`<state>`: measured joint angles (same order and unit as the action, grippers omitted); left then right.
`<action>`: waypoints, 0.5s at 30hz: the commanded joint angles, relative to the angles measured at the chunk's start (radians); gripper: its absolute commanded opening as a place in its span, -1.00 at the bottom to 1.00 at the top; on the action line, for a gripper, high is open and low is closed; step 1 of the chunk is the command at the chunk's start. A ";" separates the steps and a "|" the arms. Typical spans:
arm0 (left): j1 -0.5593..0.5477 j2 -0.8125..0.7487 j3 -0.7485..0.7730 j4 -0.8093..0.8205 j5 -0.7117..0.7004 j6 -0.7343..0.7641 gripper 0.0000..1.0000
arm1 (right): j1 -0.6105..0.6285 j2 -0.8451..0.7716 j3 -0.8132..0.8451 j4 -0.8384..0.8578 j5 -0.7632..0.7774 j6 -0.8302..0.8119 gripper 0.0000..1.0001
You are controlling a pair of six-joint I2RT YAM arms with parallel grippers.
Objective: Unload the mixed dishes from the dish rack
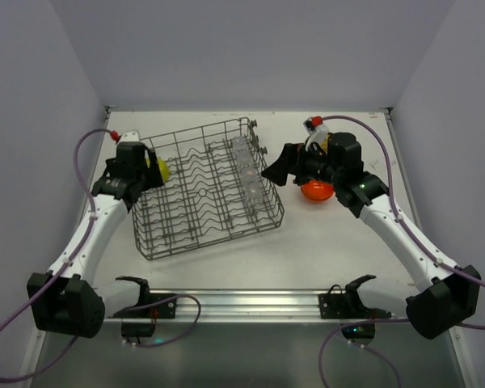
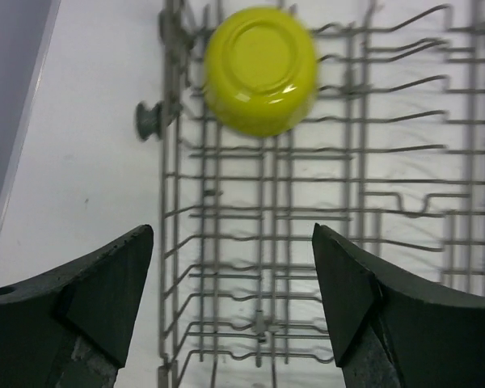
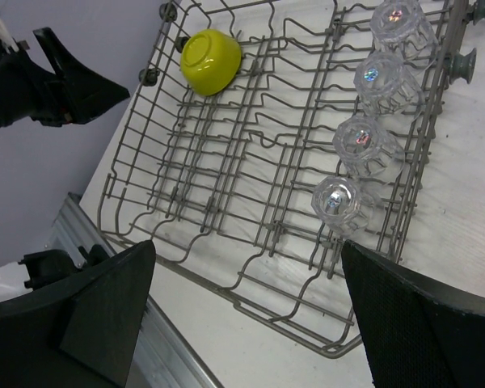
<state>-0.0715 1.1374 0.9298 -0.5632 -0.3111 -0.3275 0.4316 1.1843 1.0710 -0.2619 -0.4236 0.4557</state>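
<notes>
The dish rack (image 1: 206, 190) is a grey wire basket in the middle of the table. A lime-yellow bowl (image 2: 261, 69) lies bottom up in its far left corner (image 1: 162, 169) (image 3: 211, 60). Several clear glass cups (image 3: 362, 141) stand in a row along the rack's right side (image 1: 244, 168). An orange bowl (image 1: 317, 191) sits on the table right of the rack, half hidden under my right arm. My left gripper (image 2: 233, 275) hangs open and empty just short of the yellow bowl (image 1: 151, 168). My right gripper (image 3: 246, 299) is open and empty above the rack's right edge (image 1: 268, 170).
A metal rail (image 1: 250, 303) runs along the near table edge between the arm bases. Grey walls close the left, back and right. Round grey wheels (image 2: 149, 121) stick out from the rack's sides. Bare table lies in front of the rack.
</notes>
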 commanded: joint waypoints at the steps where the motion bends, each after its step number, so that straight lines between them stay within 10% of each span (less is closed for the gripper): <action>1: -0.177 0.094 0.226 -0.099 -0.234 -0.041 0.67 | 0.001 -0.025 -0.005 0.009 0.048 -0.009 0.98; 15: -0.278 0.804 0.823 -0.311 -0.521 -0.008 1.00 | 0.001 -0.454 -0.301 -0.079 0.198 0.048 0.98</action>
<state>-0.3492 1.8542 1.6215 -0.8036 -0.7124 -0.3439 0.4316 0.8173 0.8223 -0.3378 -0.2775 0.4988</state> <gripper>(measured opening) 0.996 0.990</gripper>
